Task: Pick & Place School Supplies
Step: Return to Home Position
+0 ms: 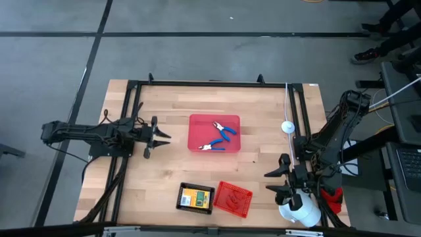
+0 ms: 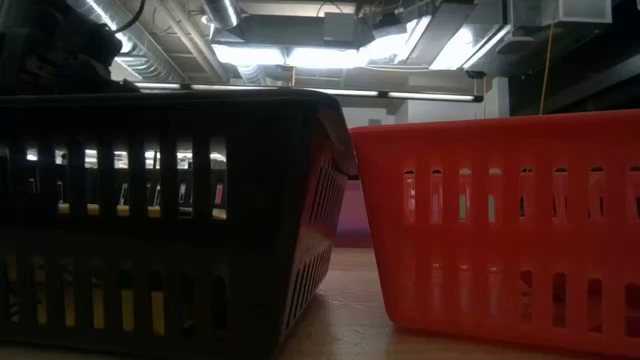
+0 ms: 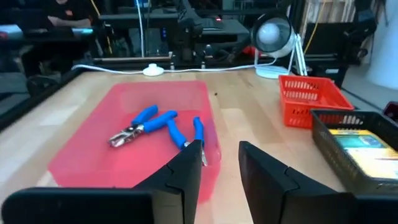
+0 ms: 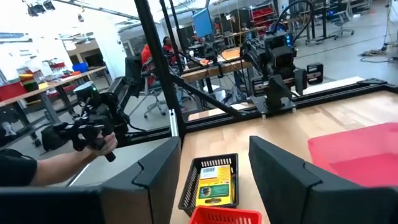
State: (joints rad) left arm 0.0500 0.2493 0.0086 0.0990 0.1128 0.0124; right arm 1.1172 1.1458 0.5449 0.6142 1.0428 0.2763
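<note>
Blue pliers [image 1: 227,130] – 2 in tray [image 1: 197,125], far from left gripper [image 1: 161,138], right gripper [image 1: 270,182] – both spread.

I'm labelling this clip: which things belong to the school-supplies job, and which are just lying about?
Job: two blue-handled plier-like tools; flat yellow-and-green card box; pink plastic tray; black slatted basket; red slatted basket.
Lying about: white round-headed desk lamp.
</note>
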